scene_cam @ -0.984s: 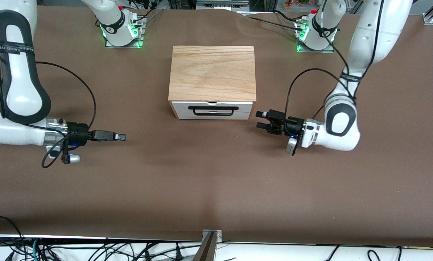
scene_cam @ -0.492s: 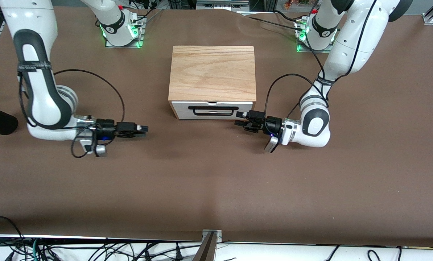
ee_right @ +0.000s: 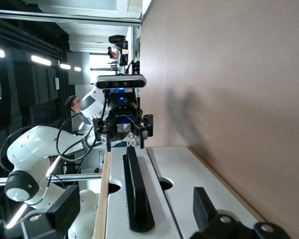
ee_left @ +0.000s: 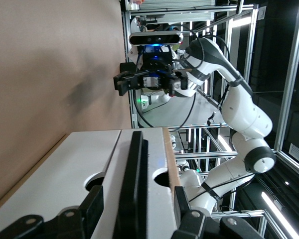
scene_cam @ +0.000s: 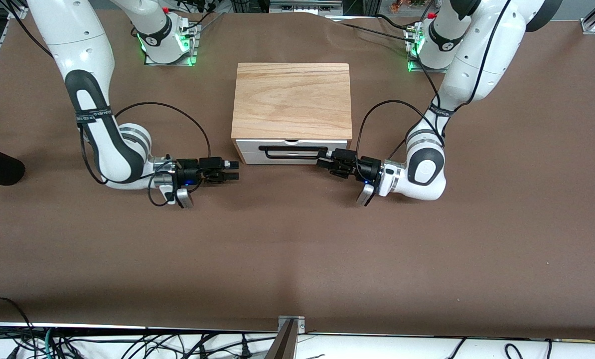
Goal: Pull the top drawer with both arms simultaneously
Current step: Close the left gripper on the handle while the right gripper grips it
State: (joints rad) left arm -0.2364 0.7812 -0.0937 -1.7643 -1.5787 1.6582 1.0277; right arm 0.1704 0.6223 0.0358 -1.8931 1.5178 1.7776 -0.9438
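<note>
White-fronted top drawer (scene_cam: 291, 145) shut, cabinet (scene_cam: 291, 99) mid-bench toward the base-side edge | left claw (scene_cam: 326, 162) narrowed astride black handle (scene_cam: 292, 148) end, not clamped | right claw (scene_cam: 231, 170) wide, just short of the drawer, lining up for the joint pull

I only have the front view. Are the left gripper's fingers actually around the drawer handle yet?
Observer: Yes. The left wrist view shows the left gripper with one finger on each side of the handle, and a gap on both sides.
Operator: And the right gripper?
Observer: Its wrist view shows the right gripper with fingers spread wide, lined up with the handle's length and touching nothing.
</note>
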